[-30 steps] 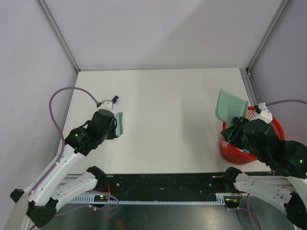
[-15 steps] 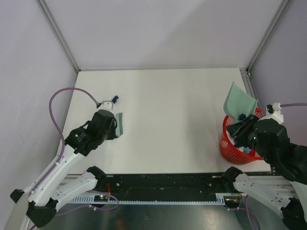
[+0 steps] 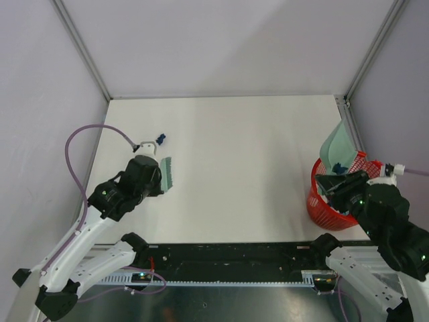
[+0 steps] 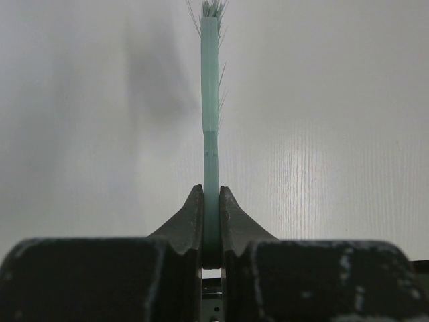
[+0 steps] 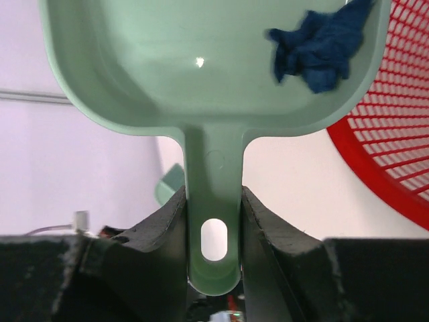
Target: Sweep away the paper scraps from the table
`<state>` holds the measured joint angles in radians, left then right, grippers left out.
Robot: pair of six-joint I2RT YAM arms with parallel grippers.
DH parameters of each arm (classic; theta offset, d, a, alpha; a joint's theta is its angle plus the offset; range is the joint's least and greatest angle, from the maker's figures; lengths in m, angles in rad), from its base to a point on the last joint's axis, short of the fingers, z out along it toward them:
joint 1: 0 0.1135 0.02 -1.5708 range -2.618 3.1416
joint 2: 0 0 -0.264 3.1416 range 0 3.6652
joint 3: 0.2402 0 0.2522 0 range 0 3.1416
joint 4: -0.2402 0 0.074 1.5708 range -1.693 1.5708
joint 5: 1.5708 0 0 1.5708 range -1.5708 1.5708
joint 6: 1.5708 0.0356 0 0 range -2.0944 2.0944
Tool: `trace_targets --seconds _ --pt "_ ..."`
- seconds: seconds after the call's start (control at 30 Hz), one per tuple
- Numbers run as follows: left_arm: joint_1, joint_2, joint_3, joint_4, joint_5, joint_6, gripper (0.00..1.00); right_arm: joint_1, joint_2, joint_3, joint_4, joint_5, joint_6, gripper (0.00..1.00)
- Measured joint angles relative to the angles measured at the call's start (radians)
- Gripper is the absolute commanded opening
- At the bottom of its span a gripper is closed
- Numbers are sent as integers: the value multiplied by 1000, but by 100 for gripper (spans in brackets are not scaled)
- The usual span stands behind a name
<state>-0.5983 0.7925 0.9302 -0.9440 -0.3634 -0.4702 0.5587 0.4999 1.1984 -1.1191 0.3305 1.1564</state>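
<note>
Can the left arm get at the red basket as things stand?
Probably not. The basket sits far right, the whole table away from the left gripper, which is shut on the brush; the right arm and dustpan crowd it.

From overhead, my left claw (image 3: 158, 177) grips a pale green brush (image 3: 166, 174), its head sitting crosswise at the claw's tip above the white table (image 3: 248, 154). My right claw (image 3: 333, 178) holds a green dustpan (image 3: 337, 145) tipped steeply just beyond it. The red basket (image 3: 325, 208) is directly beneath that claw. A blue paper scrap (image 3: 340, 168) shows at the pan's near end.
</note>
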Motion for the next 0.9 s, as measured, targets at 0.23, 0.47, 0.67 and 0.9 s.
trace_targets --seconds 0.23,0.47,0.67,0.9 --pt "-16 -9 0 0 0 0 0 -3 -183 -173 143 -10 222 0" --pt "-28 -10 -1 0 -7 -1 0 2 -332 -336 270 0 397 0" --pt "-37 -14 -1 0 -10 -1 0 10 -457 -476 398 9 476 0" --pt "-50 -15 -1 0 -19 -1 0 12 -493 -600 547 31 523 0"
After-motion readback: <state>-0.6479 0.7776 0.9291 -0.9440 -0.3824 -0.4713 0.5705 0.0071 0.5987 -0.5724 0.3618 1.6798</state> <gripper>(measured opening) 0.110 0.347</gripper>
